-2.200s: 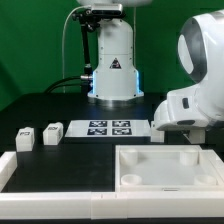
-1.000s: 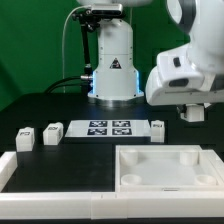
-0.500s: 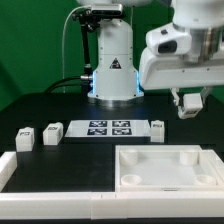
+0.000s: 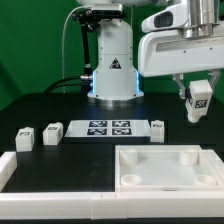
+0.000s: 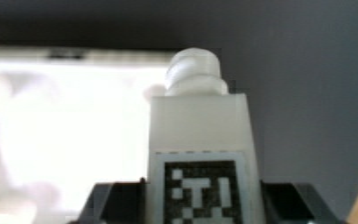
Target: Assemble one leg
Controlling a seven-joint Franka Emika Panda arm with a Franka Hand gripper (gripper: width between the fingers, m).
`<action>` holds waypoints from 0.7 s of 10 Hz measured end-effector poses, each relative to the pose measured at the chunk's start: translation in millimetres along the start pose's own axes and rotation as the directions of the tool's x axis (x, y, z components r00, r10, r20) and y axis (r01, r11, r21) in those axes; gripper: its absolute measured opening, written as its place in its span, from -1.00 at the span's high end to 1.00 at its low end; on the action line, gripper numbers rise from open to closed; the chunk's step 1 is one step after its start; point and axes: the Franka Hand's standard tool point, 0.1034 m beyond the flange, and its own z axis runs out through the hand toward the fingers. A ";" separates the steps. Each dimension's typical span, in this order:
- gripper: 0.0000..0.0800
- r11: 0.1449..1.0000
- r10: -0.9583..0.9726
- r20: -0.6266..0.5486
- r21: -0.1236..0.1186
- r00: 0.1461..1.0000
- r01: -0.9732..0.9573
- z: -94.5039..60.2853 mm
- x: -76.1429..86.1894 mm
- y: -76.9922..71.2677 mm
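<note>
My gripper (image 4: pixel 199 108) hangs high at the exterior view's right, above the tabletop piece, and is shut on a white leg (image 4: pixel 200 98) with a black-and-white tag. In the wrist view the held leg (image 5: pixel 201 130) fills the middle, tag facing the camera, its round peg end pointing away, between my dark fingers (image 5: pixel 114 200). The large white tray-like tabletop (image 4: pixel 168 165) lies below at the front right. Three other legs stand on the black table: two at the left (image 4: pixel 25 137) (image 4: pixel 53 131) and one (image 4: pixel 157 127) beside the marker board.
The marker board (image 4: pixel 108 127) lies flat in the middle of the table. A long white L-shaped rail (image 4: pixel 40 170) runs along the front left. The robot base (image 4: pixel 112 60) stands at the back centre.
The arm has risen from low over the table behind the tabletop's right side to high above it, carrying the leg up in the gripper.
</note>
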 end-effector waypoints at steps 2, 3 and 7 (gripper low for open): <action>0.27 1.000 0.003 0.015 0.000 1.000 -0.003 1.5 -3.1 -0.9; 0.27 1.000 0.003 0.015 0.000 1.000 -0.003 1.5 -3.1 -0.8; 0.27 0.998 -0.059 0.008 -0.005 0.998 0.059 9.6 25.4 14.1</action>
